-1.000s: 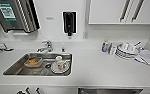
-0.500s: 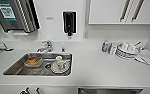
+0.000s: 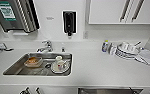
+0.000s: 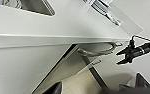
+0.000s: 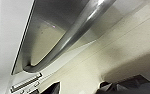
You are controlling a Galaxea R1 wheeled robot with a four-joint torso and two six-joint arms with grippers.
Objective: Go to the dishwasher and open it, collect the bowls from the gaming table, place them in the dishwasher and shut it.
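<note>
The dishwasher (image 3: 110, 90) shows as a grey strip at the bottom edge of the head frame, right of centre, under the white counter (image 3: 96, 67); its curved metal handle (image 5: 73, 37) runs large across the middle of my right wrist frame. In my left wrist frame my right gripper (image 4: 123, 56) hangs at the right edge with its fingers spread apart, near that handle; whether my left fingers are apart or together I cannot tell. Further out, the sink (image 3: 16, 68) at lower left holds dishes, and plates (image 3: 127, 51) are stacked at right
</note>
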